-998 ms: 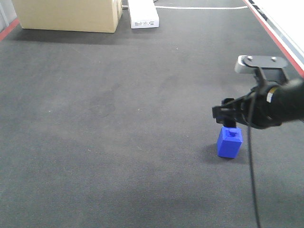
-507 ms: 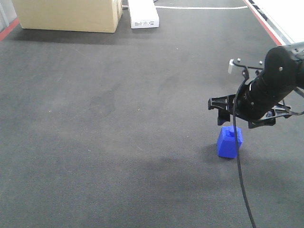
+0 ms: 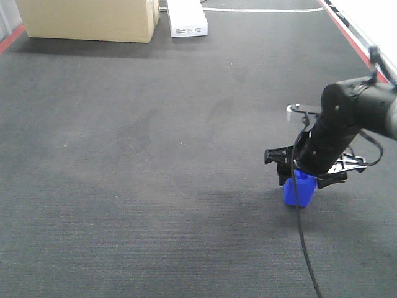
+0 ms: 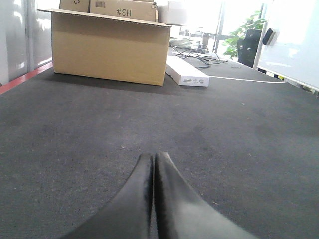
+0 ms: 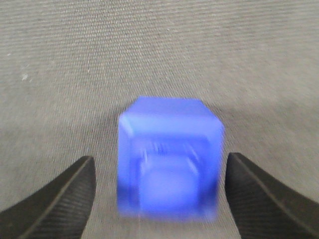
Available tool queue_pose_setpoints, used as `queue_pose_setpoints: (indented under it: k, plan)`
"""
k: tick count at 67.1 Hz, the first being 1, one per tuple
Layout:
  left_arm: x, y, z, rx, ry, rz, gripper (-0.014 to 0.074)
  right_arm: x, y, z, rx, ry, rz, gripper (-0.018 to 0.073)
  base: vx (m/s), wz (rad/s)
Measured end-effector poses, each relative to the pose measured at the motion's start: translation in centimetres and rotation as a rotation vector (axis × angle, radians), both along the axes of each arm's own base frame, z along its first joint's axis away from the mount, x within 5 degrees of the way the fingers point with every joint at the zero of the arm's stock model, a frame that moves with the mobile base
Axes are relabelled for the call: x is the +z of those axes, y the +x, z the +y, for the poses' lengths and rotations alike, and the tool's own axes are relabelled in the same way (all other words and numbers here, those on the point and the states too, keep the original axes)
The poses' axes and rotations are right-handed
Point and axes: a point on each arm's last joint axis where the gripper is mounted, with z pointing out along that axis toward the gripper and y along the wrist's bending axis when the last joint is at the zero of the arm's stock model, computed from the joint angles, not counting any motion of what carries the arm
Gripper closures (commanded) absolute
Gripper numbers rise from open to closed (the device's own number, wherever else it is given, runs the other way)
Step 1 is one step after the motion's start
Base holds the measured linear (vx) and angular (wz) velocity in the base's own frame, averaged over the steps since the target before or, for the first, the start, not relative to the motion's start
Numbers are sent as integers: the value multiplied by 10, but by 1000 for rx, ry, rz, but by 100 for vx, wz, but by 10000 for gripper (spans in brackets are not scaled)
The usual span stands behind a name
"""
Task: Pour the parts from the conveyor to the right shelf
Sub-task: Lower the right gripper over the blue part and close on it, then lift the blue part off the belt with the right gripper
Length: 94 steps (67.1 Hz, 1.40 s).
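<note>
A small bright blue block (image 3: 298, 190) with a stud stands on the dark grey conveyor belt (image 3: 155, 155), right of centre. My right gripper (image 3: 299, 174) hangs directly over it, pointing down, jaws open. In the right wrist view the blue block (image 5: 169, 157) sits between the two black fingertips (image 5: 62, 199) with a gap on each side; it is blurred. My left gripper (image 4: 153, 158) is shut and empty, low over the belt (image 4: 224, 139). The right shelf is out of view.
A large cardboard box (image 3: 87, 20) and a flat white box (image 3: 186, 17) sit at the belt's far end; both show in the left wrist view, the cardboard box (image 4: 109, 47) and the white box (image 4: 187, 77). Red stripes run along the belt edges (image 3: 355, 38).
My right gripper has turned downward and lowered onto the blue block, which now partly hides behind it. The block has not moved.
</note>
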Motion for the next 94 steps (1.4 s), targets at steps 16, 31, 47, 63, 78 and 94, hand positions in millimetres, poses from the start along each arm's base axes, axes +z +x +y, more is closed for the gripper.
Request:
queue_pose_setpoints:
  k: [16,31,47,63,78,94]
  plan:
    - [0,0,0,0,0,0,603,-12,6,1,-1,1,-3,382,0,0]
    - [0,0,0,0,0,0,603,11,3,0,33,5,-83,570,0,0]
    - [0,0,0,0,0,0,603,72,-46,-12,137,-1,-365,568,0,0]
    - [0,0,0,0,0,0,603,114,-137,-32,145,39,-754,568,0,0]
    - [0,0,0,0,0,0,603,141,-229,-50,177,35,-1081,567,0,0]
    - [0,0,0,0,0,0,603,109,-303,-64,195,14,-1293,564,0,0]
